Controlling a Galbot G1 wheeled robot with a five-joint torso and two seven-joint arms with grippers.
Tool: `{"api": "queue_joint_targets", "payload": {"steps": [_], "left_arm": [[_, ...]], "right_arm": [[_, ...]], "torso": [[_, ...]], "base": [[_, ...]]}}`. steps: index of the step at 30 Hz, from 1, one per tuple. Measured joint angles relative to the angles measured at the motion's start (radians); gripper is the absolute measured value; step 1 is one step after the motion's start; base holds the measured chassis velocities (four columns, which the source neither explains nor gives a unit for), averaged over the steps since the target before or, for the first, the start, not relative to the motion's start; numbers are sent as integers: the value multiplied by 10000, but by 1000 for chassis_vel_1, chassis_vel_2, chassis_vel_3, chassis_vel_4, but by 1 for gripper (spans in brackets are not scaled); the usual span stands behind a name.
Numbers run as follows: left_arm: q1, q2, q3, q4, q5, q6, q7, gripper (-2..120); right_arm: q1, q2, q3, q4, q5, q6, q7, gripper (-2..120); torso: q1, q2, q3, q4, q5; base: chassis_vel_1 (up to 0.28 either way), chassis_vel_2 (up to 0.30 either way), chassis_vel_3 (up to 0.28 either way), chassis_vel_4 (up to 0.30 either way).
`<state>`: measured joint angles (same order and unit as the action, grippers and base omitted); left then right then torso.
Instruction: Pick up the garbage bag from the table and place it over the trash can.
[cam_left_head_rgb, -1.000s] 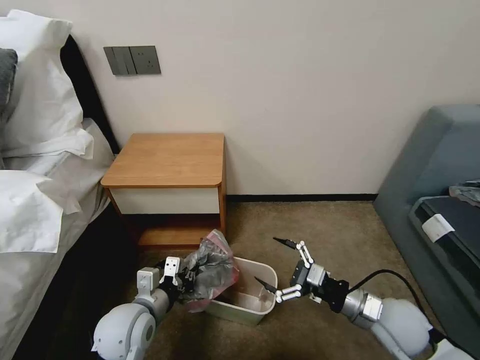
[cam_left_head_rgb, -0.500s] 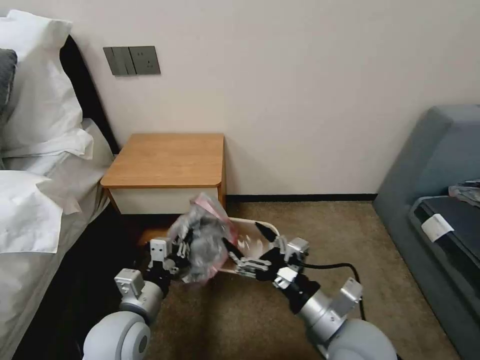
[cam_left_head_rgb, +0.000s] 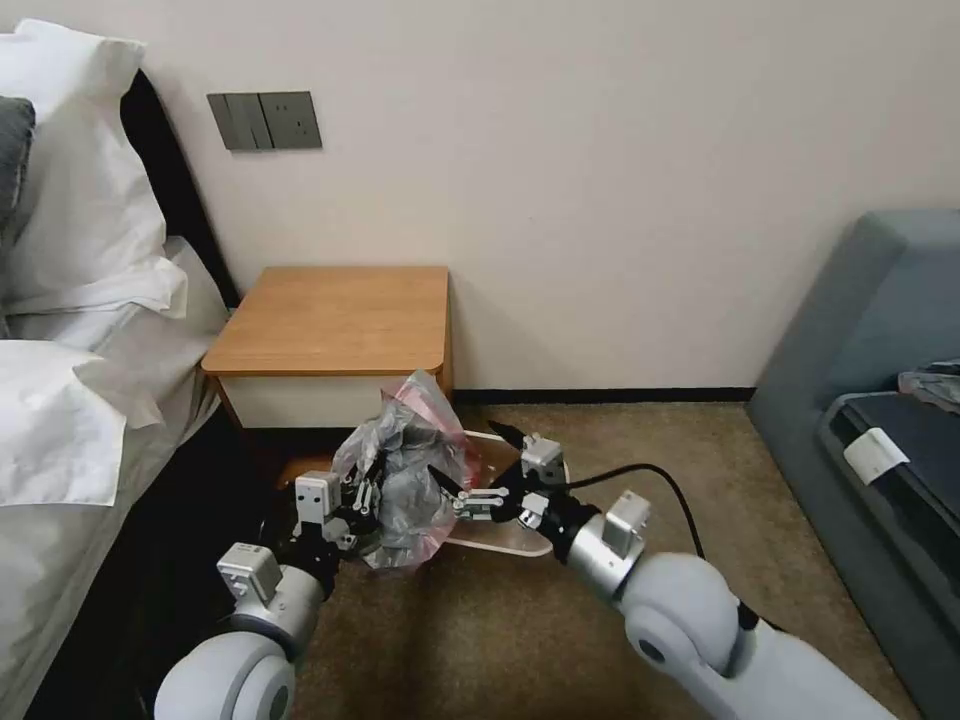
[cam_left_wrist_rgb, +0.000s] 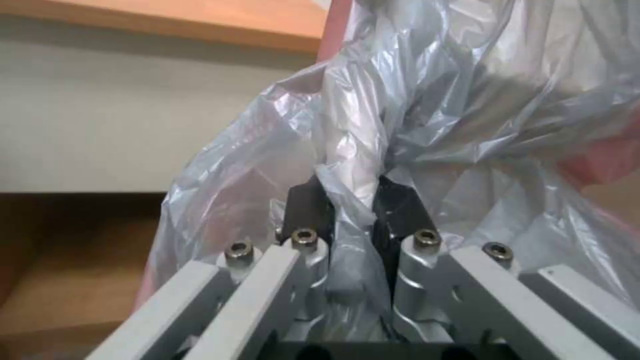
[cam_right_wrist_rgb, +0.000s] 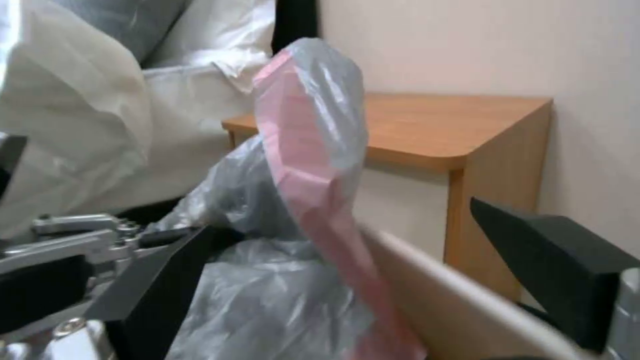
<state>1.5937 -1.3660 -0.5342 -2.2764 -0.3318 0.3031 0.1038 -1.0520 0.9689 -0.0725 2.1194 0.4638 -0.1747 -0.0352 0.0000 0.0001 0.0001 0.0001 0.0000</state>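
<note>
Head view: the left hand (cam_left_head_rgb: 362, 497) clamps the bag (cam_left_head_rgb: 405, 475) at the bin's (cam_left_head_rgb: 505, 543) 9 o'clock rim. The right hand (cam_left_head_rgb: 478, 462), spread wide, reaches the bag.

Left wrist view: fingers (cam_left_wrist_rgb: 310, 212) pinch plastic.

Right wrist view: the bag (cam_right_wrist_rgb: 293, 210) is off the table (cam_right_wrist_rgb: 447, 125). Next: grip the free edge, spread.

**Item count**

Showing one garbage bag (cam_left_head_rgb: 405, 480), one trash can (cam_left_head_rgb: 505, 543), one table (cam_left_head_rgb: 335, 320), two grippers: left gripper (cam_left_head_rgb: 368, 497) pinching bag between its fingers, right gripper (cam_left_head_rgb: 470, 470) spread beside it. Three pillows (cam_left_head_rgb: 75, 200).
</note>
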Motion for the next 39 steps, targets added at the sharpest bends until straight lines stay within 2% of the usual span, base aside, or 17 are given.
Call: {"api": "queue_joint_targets", "payload": {"steps": [5,6,9,10,13,14,17,19,20,22,24,25,27,34,36,37,39], "left_arm": [[-45,-9,4,97,64,50,12,7],[-45,-9,4,97,64,50,12,7],[-77,-18,3,124,66,68,0,7],[-77,-18,3,124,66,68,0,7],[-103,-35,-3,157,75,82,-26,7],[-103,-35,-3,157,75,82,-26,7],[-102,-38,-9,155,79,86,-34,7],[-88,-44,-9,138,94,89,-37,7],[-80,-45,-8,132,103,89,-39,7],[-70,-45,-8,132,109,90,-39,7],[-62,-41,-6,131,125,90,-42,7],[-62,-41,-6,131,125,90,-42,7],[-59,-37,-1,131,140,90,-45,7],[-26,-27,13,166,342,-112,16,7],[-14,-11,-19,380,591,-686,183,7],[-14,-11,-19,380,591,-686,183,7],[-5,5,-112,743,831,-1648,488,7]], "right_arm": [[40,-22,-80,-69,-266,133,-84,78],[40,-22,-80,-69,-266,133,-84,78],[8,-20,-105,-69,-349,180,-110,64],[8,-20,-105,-69,-349,180,-110,64],[-70,-9,-121,-60,-405,226,-130,48],[-70,-9,-121,-60,-405,226,-130,48],[-115,-10,-120,-59,-449,269,-149,38],[-148,-12,-106,-59,-459,318,-185,30],[-165,-11,-93,-59,-459,353,-203,22],[-173,-10,-83,-59,-459,366,-211,18],[-192,-2,-53,-53,-459,397,-242,8],[-192,-2,-53,-53,-459,397,-242,8],[-219,17,-25,-41,-472,426,-272,0],[-260,54,20,-41,-479,490,-299,0],[-215,82,61,-25,-201,488,-169,0],[-215,82,61,-25,-201,488,-169,0],[-129,99,99,80,406,355,227,0]], "torso": [[0,0,0,-1,0],[0,0,0,-1,0],[0,0,0,-1,0],[0,0,0,-1,0],[0,0,0,-1,0],[0,0,0,-1,0],[0,0,0,-1,0],[0,0,0,-1,0],[0,0,0,-1,0],[0,0,0,-1,0],[0,0,0,-1,0],[0,0,0,-1,0],[0,0,0,-1,0],[0,0,0,-1,0],[0,0,0,-1,0],[0,0,0,-1,0],[0,-1,0,-1,0]], "base": [[0,0,0,0],[0,0,0,0],[0,0,0,0],[0,0,0,0],[0,0,0,0],[0,0,0,0],[0,0,0,0],[0,0,0,0],[0,0,0,0],[0,0,0,0],[0,0,0,0],[0,0,0,0],[0,0,0,0],[0,0,0,0],[0,0,0,0],[0,0,0,0],[0,0,0,0]]}}
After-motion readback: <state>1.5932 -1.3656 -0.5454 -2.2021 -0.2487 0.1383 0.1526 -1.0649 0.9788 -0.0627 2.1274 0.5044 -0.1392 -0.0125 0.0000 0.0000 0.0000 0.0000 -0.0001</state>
